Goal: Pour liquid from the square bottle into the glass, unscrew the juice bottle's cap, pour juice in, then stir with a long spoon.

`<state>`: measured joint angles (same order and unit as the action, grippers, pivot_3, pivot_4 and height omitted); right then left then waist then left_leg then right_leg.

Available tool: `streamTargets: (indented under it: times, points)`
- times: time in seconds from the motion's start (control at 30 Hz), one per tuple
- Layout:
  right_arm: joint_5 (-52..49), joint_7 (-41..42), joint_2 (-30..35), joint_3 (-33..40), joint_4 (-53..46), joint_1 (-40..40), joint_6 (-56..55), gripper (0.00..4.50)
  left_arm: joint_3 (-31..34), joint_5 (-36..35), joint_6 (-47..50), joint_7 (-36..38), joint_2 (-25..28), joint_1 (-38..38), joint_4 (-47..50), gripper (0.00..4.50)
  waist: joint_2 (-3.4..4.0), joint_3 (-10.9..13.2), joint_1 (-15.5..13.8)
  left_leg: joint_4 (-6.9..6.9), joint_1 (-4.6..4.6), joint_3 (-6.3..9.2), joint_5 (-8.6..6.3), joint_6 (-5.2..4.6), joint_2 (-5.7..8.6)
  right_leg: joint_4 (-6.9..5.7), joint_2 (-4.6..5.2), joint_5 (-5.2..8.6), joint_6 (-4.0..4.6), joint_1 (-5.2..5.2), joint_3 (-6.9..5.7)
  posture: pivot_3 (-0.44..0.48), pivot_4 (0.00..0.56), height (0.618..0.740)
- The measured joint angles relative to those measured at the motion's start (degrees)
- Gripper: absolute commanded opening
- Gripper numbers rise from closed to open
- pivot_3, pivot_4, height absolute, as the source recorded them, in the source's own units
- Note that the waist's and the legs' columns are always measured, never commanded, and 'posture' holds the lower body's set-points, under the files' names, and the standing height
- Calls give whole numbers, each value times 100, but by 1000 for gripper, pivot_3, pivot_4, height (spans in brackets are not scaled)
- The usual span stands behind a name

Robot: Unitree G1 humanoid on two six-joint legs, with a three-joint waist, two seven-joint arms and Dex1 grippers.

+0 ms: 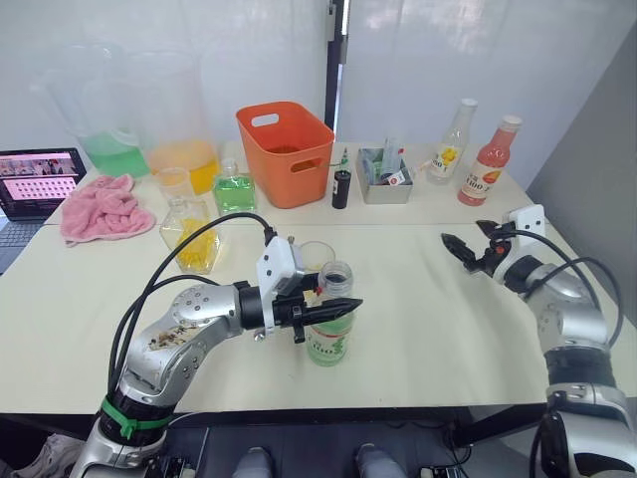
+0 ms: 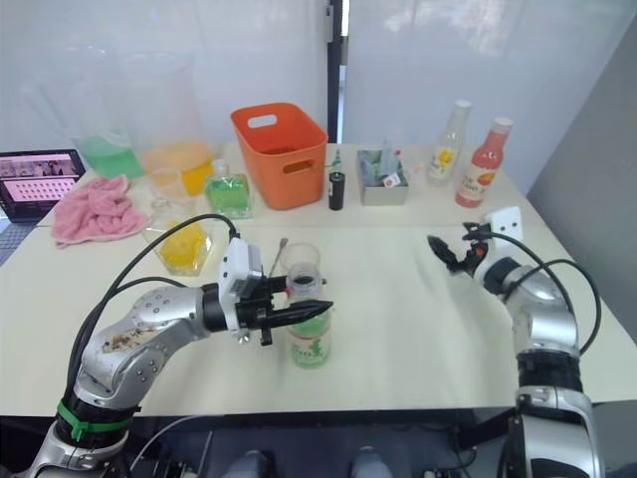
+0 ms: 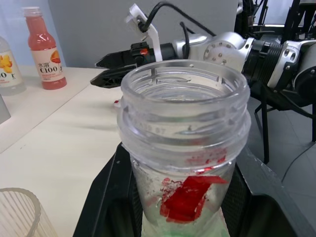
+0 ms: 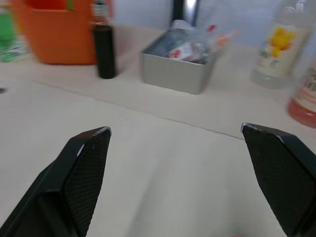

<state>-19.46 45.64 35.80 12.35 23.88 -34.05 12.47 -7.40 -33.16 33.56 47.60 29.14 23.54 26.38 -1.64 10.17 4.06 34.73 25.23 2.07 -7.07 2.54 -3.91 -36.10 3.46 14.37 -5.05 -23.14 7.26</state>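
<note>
while left gripper (image 1: 333, 311) clamps juice bottle (image 1: 329, 339), uncapped, green label, right gripper (image 4: 173, 163) gapes empty.

My headcount from remote seat: two grippers, left gripper (image 1: 343, 311) and right gripper (image 1: 468, 246). Three C100 bottles: juice bottle (image 1: 330, 321), pink bottle (image 1: 490, 160), yellow-labelled bottle (image 1: 451, 142). Two glasses (image 1: 315, 261). I count two square bottles, green one (image 1: 234, 189) and yellow one (image 1: 191, 235). One orange basket (image 1: 285, 152), one grey tray (image 1: 384, 187), one pink towel (image 1: 104, 209), one laptop (image 1: 38, 183), one small black bottle (image 1: 341, 186).
</note>
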Motion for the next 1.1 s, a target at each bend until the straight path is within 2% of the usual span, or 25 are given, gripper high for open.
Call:
streamTargets:
  times: [0.23, 0.37, 0.5, 0.63, 0.73, 0.8, 0.9, 1.1]
  points:
    - [-626, 976, 225, -250, -949, 148, 1285, 4463, 461, -373, 244, -298, 163, -383, 339, 1515, 0, 1, 23, -3, -1, 0, -1, 0, -3, -10, -1, 6, 9, -10, -1, 0, 150, 725]
    - [-1121, 1401, 423, -310, -1626, 177, 2122, 4463, 1167, -1083, 950, -563, 668, -521, 636, 1515, -2, 11, 9, -4, 1, 0, -1, 0, -3, -11, -1, 12, 13, -13, -1, 0, 150, 725]
    - [-1345, 1538, 419, -411, -1987, 122, 2512, 4463, 2016, -1808, 1492, -962, 1153, -393, 779, 1515, -13, 25, -15, 4, 5, 0, -1, 1, -2, -9, 0, 33, 48, -13, -2, 0, 150, 725]
    - [-1543, 1509, 351, -479, -2248, 55, 2717, 4463, 2493, -2100, 1735, -1291, 1566, -84, 744, 1515, -17, 27, -63, 4, 8, 0, -1, 1, -1, -4, 1, 32, 48, -12, -3, 0, 150, 725]
    - [-1588, 1424, 342, -488, -2502, 57, 2923, 4463, 2451, -1980, 1785, -1318, 1881, 21, 567, 1515, -18, 28, -69, 0, 10, 0, -2, 2, -2, -4, 1, 32, 49, -19, -4, 0, 150, 725]
    - [-1691, 1367, 341, -502, -2715, 58, 3050, 4463, 2389, -1792, 1753, -1346, 1912, 181, 375, 1515, -18, 29, -76, -1, 11, -1, -2, 2, -2, -4, 1, 33, 49, -20, -4, 0, 150, 725]
    - [-1726, 1145, 329, -505, -3086, 125, 3106, 4463, 2133, -1574, 1631, -1329, 1784, 583, -56, 1515, -21, 30, -116, 0, 14, -1, -2, 3, -2, -4, 1, 32, 49, -24, -6, 0, 150, 725]
    - [-1890, 770, 353, -493, -3733, 349, 3446, 4463, 1524, -595, 863, -1193, 1472, 1367, -1391, 1515, -22, 30, -171, -2, 34, -1, -1, 2, -2, -5, 0, 29, 47, -41, -7, 0, 150, 725]
